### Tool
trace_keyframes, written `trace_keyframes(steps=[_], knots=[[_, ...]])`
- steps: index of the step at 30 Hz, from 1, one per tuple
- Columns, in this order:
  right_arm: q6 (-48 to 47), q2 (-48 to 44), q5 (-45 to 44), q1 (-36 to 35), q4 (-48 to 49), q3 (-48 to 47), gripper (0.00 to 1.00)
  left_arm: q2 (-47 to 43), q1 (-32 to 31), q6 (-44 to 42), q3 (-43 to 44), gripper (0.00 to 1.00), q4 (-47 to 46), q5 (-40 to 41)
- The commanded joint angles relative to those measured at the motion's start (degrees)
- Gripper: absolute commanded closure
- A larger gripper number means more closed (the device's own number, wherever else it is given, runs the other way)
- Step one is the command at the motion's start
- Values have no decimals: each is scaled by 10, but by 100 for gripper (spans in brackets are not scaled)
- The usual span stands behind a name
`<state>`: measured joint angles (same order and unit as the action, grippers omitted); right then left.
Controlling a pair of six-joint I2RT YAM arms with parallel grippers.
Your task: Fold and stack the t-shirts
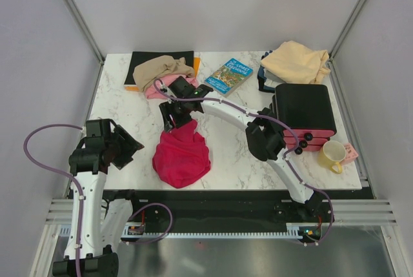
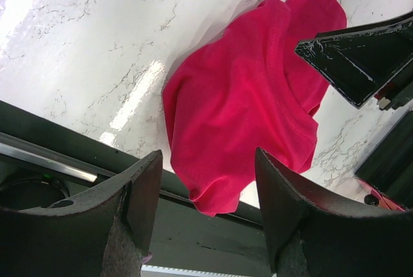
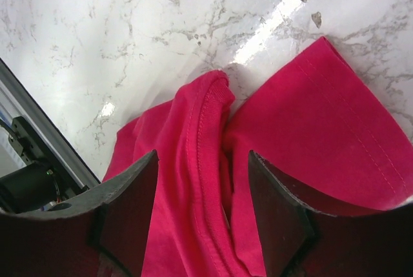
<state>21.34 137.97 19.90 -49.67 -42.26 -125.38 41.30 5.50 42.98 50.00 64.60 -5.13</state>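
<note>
Red shirt (image 1: 182, 156) lies bunched near the front edge of the table (image 1: 245, 154), between my two arms. Tan shirt (image 1: 164, 69) and pink shirt (image 1: 157, 90) sit heaped together at the back, cream shirt well apart from them. My right claw (image 3: 201, 164) hangs spread over a raised seamed ridge (image 3: 208, 115) of the red cloth, pinching nothing. My left claw (image 2: 208, 157) is spread too, empty, off to the side. I judge the cloth light, limp and quick to sag, so one pinch would only drag a lump. Better to take two hem corners, one per claw, and pull it flat.
</note>
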Motion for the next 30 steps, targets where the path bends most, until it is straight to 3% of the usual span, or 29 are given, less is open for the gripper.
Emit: trace_keyframes(steps=[1, 6, 16, 19, 20, 23, 30], knots=[[8, 25, 26, -3, 45, -10, 35, 3, 0, -18, 8, 34, -5, -12], [25, 70, 30, -3, 50, -60, 34, 11, 0, -36, 18, 34, 3, -9], [19, 78, 31, -4, 88, -21, 38, 14, 1, -55, 26, 34, 18, -1], [26, 63, 36, -6, 103, 0, 49, 13, 1, -54, 19, 34, 17, -3], [27, 56, 43, -7, 111, 9, 64, 12, 1, -53, 15, 34, 16, -2], [34, 31, 53, -9, 142, 49, 99, 6, 1, -50, 4, 34, 11, -10], [54, 13, 64, -10, 147, 55, 100, 4, 1, -48, -3, 34, 3, -20]])
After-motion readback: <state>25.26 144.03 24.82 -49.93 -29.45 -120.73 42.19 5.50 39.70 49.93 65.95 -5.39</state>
